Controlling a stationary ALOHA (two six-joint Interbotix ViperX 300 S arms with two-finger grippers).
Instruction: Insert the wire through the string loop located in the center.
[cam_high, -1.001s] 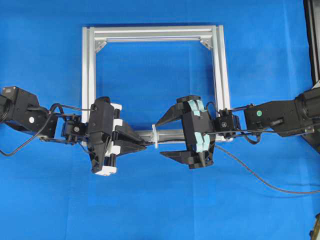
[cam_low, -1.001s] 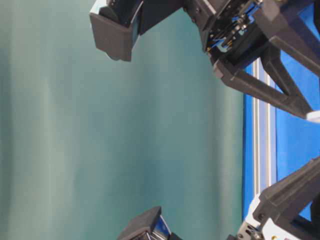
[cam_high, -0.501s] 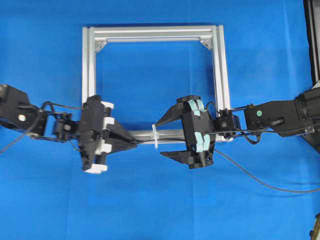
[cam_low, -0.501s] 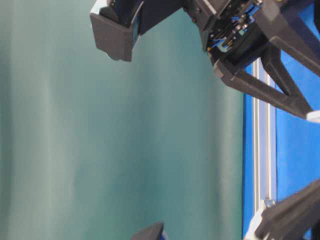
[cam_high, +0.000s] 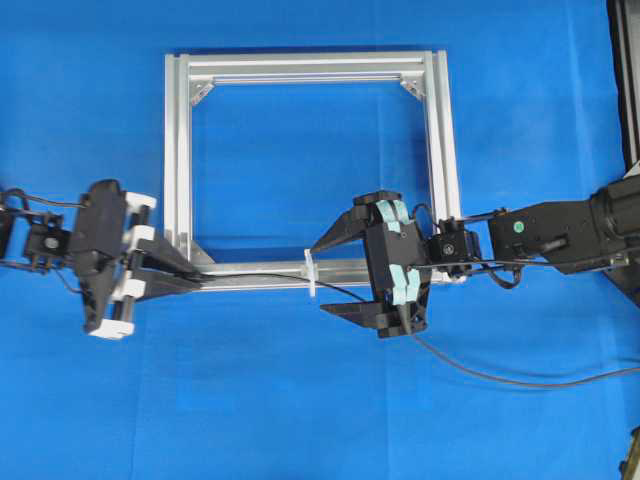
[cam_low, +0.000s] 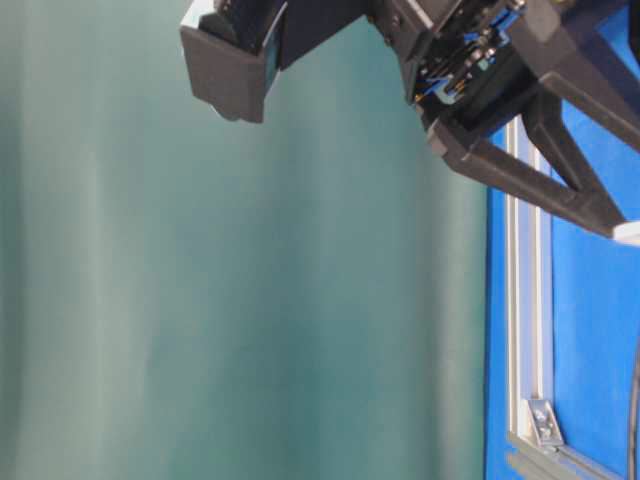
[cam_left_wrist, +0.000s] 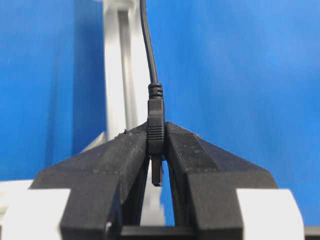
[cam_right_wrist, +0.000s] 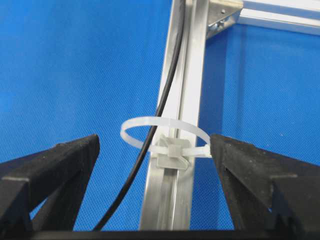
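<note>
The wire (cam_high: 260, 276) is a thin black cable lying along the near bar of the aluminium frame (cam_high: 300, 65). It passes through the white string loop (cam_high: 311, 273) and trails off to the right (cam_high: 520, 380). My left gripper (cam_high: 192, 281), by the frame's near left corner, is shut on the wire's dark plug (cam_left_wrist: 156, 131). The cable (cam_left_wrist: 146, 45) leads away from it. My right gripper (cam_high: 326, 276) is open, its fingers either side of the loop (cam_right_wrist: 160, 120). In the right wrist view the wire (cam_right_wrist: 145, 150) runs inside the loop, and the right finger (cam_right_wrist: 260, 175) is close to the loop's tail.
The square frame lies on a blue cloth (cam_high: 300, 420). A dark upright object (cam_high: 625, 80) stands at the right edge. The table-level view shows a green backdrop (cam_low: 250, 300), the frame's near bar (cam_low: 520, 300) and my right arm's underside (cam_low: 480, 60).
My left gripper has moved left along the near bar with the plug in it, drawing more wire through the loop. The right arm has stayed still.
</note>
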